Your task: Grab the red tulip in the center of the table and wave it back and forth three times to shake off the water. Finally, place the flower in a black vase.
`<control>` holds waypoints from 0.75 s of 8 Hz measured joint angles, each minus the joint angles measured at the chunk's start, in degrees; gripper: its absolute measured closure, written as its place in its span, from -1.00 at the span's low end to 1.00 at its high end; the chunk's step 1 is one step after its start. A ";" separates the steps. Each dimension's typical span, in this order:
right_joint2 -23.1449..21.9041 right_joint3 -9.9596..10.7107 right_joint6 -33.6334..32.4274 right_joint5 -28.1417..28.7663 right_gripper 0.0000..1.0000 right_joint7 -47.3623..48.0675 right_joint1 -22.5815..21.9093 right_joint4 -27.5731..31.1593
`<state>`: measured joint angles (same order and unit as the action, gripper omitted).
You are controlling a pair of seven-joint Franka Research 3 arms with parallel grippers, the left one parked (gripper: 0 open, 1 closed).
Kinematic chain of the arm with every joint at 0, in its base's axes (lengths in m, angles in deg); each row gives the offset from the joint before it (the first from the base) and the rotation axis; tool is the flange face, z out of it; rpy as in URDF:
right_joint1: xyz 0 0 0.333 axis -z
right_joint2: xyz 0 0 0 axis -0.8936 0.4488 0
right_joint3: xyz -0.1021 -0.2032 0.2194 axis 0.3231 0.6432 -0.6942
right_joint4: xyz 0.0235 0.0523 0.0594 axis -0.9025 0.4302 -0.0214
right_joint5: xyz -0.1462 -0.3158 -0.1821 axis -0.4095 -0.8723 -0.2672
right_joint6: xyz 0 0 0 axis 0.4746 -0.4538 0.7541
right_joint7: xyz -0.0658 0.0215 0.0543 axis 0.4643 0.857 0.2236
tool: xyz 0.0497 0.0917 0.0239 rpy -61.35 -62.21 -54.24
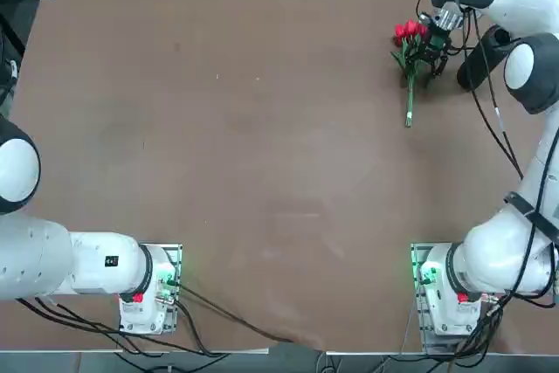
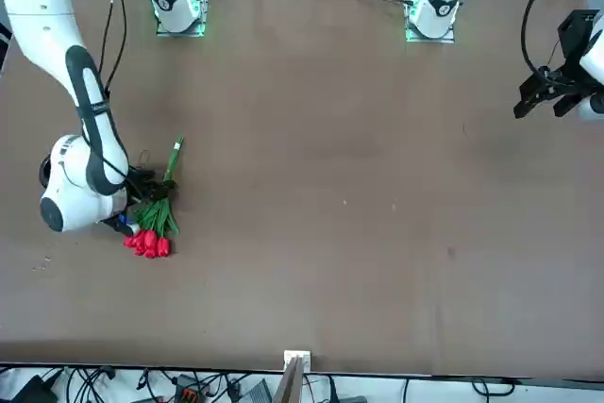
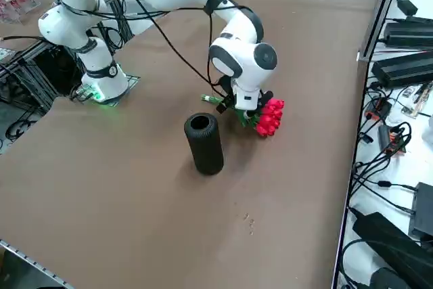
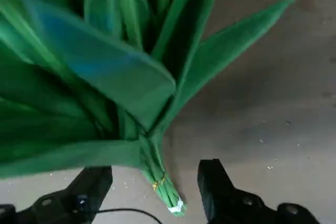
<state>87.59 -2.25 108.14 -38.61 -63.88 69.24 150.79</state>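
The red tulip lies on the table at its far right, blooms pointing away from the robot and bound stems toward it. My right gripper is lowered over the leafy middle of the bunch and stands open. In the wrist view its two fingers straddle the stems without closing on them. The black vase stands upright on the table just to the right of the tulip, mouth up; in the top view the arm partly covers the vase.
Cables and power bricks lie along the table's far edge. The right arm's base sits at the near right corner. The wide brown tabletop stretches left of the tulip.
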 joint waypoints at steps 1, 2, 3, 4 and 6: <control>0.00 -0.14 0.04 0.00 -1.00 0.00 -0.09 -0.04; 0.04 -0.29 0.25 0.00 -1.00 0.00 -0.16 -0.04; 0.11 -0.38 0.92 0.00 -0.98 0.02 -0.21 -0.04; 0.16 -0.41 1.49 0.00 -0.96 0.02 -0.22 -0.04; 0.31 -0.41 1.71 0.00 -0.92 0.02 -0.22 -0.04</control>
<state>87.89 -2.66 109.84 -38.61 -63.85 69.02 150.75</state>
